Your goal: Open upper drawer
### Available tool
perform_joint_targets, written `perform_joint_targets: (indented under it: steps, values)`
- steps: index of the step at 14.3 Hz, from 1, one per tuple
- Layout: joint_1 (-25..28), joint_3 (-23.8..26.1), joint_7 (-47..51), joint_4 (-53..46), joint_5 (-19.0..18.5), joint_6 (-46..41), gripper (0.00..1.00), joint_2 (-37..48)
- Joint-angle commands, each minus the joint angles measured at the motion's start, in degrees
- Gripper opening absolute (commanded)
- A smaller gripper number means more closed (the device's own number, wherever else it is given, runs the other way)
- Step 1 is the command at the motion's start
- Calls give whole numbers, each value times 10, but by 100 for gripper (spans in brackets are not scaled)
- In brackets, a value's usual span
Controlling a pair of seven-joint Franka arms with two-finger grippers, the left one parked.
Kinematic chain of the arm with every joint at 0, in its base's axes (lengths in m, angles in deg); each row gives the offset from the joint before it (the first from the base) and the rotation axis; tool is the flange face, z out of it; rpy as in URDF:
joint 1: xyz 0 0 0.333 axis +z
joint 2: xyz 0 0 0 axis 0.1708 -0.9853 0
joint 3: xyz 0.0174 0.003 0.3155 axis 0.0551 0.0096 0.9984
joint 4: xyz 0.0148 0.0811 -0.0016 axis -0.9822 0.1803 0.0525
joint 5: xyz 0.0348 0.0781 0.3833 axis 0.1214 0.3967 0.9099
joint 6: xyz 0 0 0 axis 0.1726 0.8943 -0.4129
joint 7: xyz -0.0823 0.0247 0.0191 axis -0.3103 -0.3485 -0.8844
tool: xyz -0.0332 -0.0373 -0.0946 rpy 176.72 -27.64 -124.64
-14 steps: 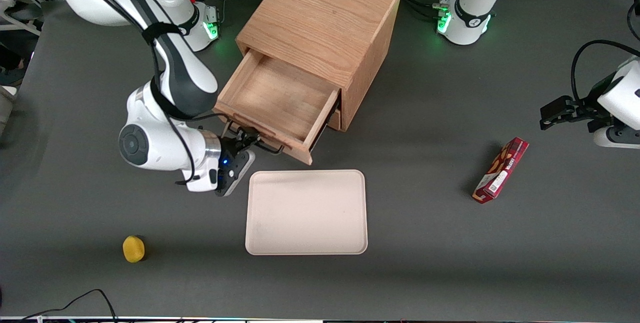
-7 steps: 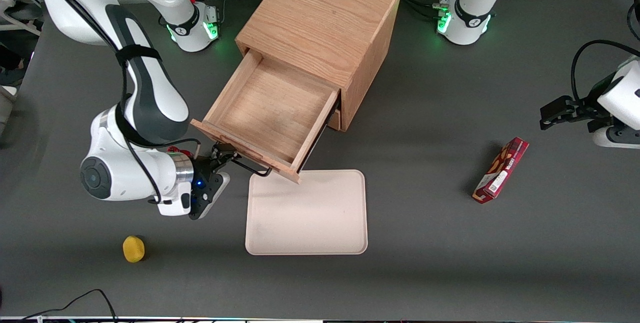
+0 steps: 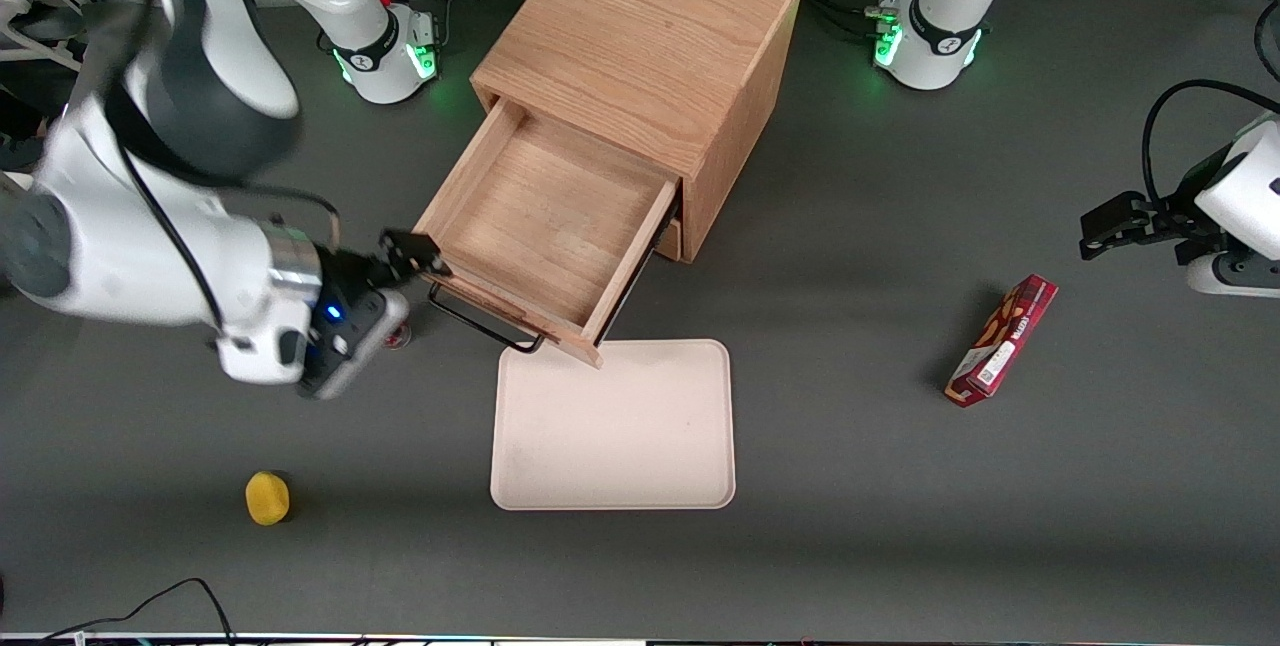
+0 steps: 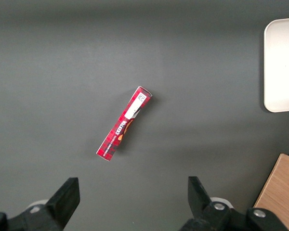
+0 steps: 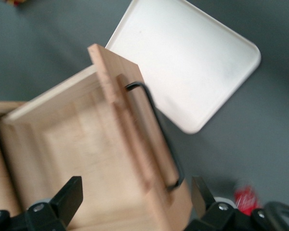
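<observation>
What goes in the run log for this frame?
drawer: pulled out, looks empty | handle: free | gripper: open, raised beside drawer front corner, off handle | tray: nearer camera, bare

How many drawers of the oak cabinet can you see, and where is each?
2: the upper drawer is pulled out, empty, above the tray; a sliver of the lower drawer shows beneath it. The hand is open beside the upper drawer's handle.

No readable text anywhere. The red snack box (image 4: pixel 124 123) has white brand lettering along its side and a white barcode-style label near one end, both illegible. Nothing printed on the oak cabinet (image 3: pixel 640 36) or tray (image 3: pixel 612 424).
</observation>
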Motion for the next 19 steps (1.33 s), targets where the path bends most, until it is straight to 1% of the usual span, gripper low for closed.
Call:
perform_joint_targets:
  steps: [1, 2, 3, 4, 5, 6, 7, 8, 9, 10, 12, 13, 14, 15, 17, 18, 19]
  values:
    - [5, -4, 116, 13, -45, -43, 100, 62]
    - [1, -8, 129, 16, -61, -57, 100, 82]
    - [1, -17, 146, 18, -98, -65, 100, 97]
    - [1, -23, 176, 22, -144, -80, 100, 118]
    - [-1, -28, 211, 24, -150, -87, 100, 131]
    - [-2, -38, 243, 27, -147, -107, 100, 154]
    - [-1, -52, 267, 66, -147, -124, 100, 184]
    - [-2, -62, 274, 115, -147, -109, 100, 226]
    - [-5, -76, 274, 173, -147, -86, 100, 265]
    - [-5, -87, 274, 245, -147, -44, 100, 315]
    - [-6, -91, 276, 399, -147, 56, 100, 409]
    - [-9, -96, 276, 454, -147, 103, 100, 437]
    - [-11, -113, 276, 482, -148, 130, 100, 449]
    - [-9, -118, 270, 478, -156, 132, 100, 444]
    - [-10, -124, 276, 423, -162, 126, 100, 401]
    - [-12, -126, 276, 381, -162, 105, 100, 372]
    - [-9, -139, 273, 344, -162, 75, 100, 350]
